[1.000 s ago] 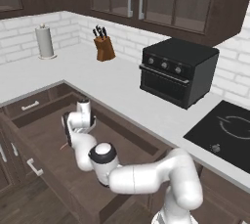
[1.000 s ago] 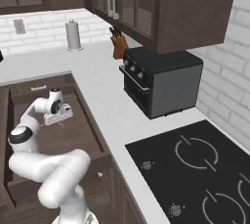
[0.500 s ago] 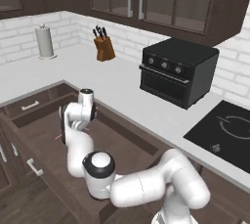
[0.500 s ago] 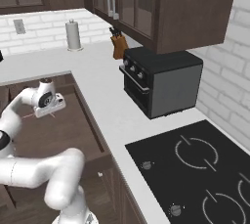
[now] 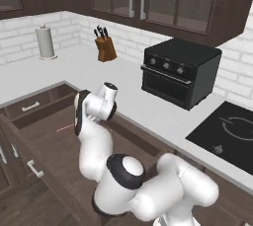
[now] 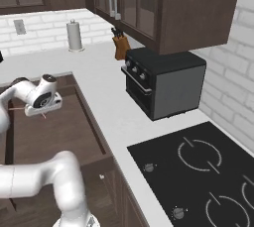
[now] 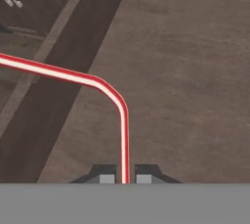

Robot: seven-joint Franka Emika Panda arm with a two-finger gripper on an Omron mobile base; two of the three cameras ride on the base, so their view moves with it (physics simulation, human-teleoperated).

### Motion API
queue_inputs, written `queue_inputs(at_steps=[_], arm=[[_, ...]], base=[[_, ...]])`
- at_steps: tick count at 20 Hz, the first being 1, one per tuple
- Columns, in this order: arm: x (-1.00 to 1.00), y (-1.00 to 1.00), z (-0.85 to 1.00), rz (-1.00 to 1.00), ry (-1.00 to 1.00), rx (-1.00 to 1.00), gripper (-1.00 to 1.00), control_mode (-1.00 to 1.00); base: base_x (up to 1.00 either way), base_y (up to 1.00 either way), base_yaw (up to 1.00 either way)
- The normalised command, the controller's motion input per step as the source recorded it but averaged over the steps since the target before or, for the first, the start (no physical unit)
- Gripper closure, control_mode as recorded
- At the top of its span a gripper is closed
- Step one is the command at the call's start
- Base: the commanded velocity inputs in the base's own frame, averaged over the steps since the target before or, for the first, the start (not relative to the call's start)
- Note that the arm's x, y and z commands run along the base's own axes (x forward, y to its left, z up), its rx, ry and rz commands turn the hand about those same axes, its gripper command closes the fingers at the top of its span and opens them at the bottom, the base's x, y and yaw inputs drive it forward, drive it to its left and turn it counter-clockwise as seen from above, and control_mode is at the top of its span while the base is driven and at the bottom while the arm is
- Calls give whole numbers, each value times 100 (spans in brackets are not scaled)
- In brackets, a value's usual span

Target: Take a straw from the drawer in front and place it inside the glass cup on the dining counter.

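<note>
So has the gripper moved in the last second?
Yes. The gripper, shut on the straw, has risen out of the drawer, now level with the white worktop edge.

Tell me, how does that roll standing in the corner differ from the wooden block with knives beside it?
The paper towel roll is white, round and upright; the knife block is brown, angular and slanted. The roll shows a small knob on top; the block has dark knife handles sticking out. Both stand on the white worktop against the brick wall.

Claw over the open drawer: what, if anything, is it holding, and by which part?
The claw is shut on the straw, pinching the end of its shorter leg, below the bend, above the drawer.
</note>
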Motion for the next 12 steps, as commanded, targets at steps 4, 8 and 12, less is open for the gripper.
queue_inputs(at_steps=[4, 8, 12], arm=[[-94, -15, 100, 4, -5, 4, 100, -100], [-84, -24, 100, 1, -9, 0, 100, -100], [-68, -25, 100, 0, -8, -5, 100, -100]], base=[[0, 0, 0], [0, 0, 0], [0, 0, 0]])
